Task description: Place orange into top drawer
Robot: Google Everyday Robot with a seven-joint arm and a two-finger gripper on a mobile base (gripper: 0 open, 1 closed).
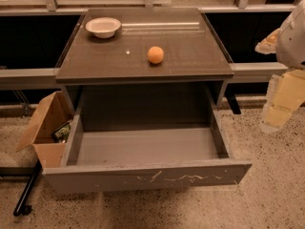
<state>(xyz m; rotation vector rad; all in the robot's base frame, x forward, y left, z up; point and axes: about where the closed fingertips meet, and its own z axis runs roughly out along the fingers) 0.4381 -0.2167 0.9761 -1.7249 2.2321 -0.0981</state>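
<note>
The orange [155,55] sits on the dark top of the cabinet [105,61], a little right of its middle. The top drawer [143,147] is pulled out wide below it, its grey inside bare and its front panel [147,177] marked with pale scratches. My gripper [278,109] hangs at the far right of the view, off the cabinet's right side, higher than the cabinet top. It is well away from the orange and holds nothing that I can see.
A white bowl [103,26] stands at the back left of the cabinet top. A brown cardboard box [45,128] lies open on the floor left of the drawer. A black pole [26,190] lies on the floor at the lower left. Speckled floor surrounds the drawer.
</note>
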